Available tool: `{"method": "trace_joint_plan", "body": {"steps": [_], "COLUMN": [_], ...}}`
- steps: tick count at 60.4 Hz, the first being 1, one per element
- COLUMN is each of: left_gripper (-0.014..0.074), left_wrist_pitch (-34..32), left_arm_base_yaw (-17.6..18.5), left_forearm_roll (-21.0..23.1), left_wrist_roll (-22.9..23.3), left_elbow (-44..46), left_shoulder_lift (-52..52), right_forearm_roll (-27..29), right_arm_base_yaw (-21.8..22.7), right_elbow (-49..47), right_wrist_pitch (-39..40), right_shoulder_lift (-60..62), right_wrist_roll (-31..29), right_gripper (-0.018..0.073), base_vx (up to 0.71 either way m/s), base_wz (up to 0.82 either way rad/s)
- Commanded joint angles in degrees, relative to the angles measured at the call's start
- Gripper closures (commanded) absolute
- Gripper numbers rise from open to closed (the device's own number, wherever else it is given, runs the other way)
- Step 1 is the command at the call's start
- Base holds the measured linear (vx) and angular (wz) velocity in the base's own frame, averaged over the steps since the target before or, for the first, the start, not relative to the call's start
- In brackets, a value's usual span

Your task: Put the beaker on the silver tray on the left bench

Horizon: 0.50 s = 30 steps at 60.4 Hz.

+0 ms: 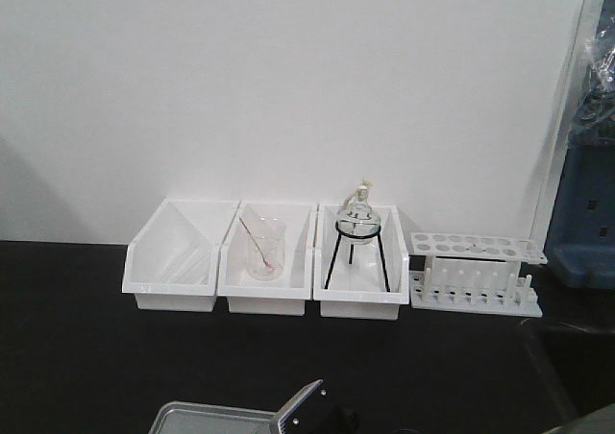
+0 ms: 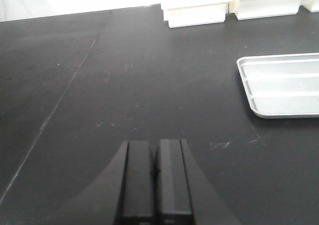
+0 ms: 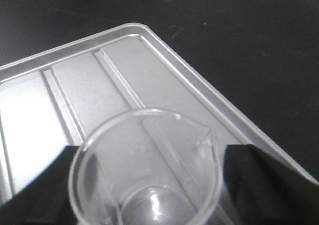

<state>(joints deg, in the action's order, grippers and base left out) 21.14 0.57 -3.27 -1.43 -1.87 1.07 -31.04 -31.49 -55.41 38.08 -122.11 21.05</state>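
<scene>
Glass beaker sits pinched between the right gripper fingers directly above the silver tray, rim upward, so release requires only a vertical descent; the left gripper, pressed together, rests idle beside the tray.

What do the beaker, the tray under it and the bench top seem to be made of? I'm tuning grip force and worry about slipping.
The beaker: clear, glossy glass by its see-through wall and bright glints. The silver tray: likely metal, dull satin grey with pressed ridges and soft reflections. The left bench: matte black top, faintly scuffed; material unclear.
</scene>
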Motion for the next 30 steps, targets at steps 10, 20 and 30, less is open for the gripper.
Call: {"method": "trace_joint_plan", "body": {"steps": [10,20,30], "left_gripper": [0.0595,0.0595,0.0595], "left_wrist_pitch": [-4.63,-4.63,-4.63], "left_arm_base_yaw": [0.31,0.31,0.31], "left_forearm_roll": [0.15,0.15,0.15], "left_wrist_roll": [0.10,0.10,0.10], "left_elbow": [-1.14,-1.14,-1.14], "left_shoulder_lift": [0.42,0.42,0.42], "right_forearm_roll": [1.06,1.06,0.19], "right_arm_base_yaw": [0.05,0.25,0.25], "right_elbow": [-1.32,-1.32,-1.26], "right_wrist_pitch": [3.66,3.04,-1.12], "right_shoulder_lift": [7.40,13.95,24.41], "right_wrist_roll": [-0.56,0.45,7.83], "right_gripper": [-0.0165,-0.0137,-0.0061], "base_vx": [0.00,0.00,0.00], "base_wz": [0.00,-0.01,0.00]}}
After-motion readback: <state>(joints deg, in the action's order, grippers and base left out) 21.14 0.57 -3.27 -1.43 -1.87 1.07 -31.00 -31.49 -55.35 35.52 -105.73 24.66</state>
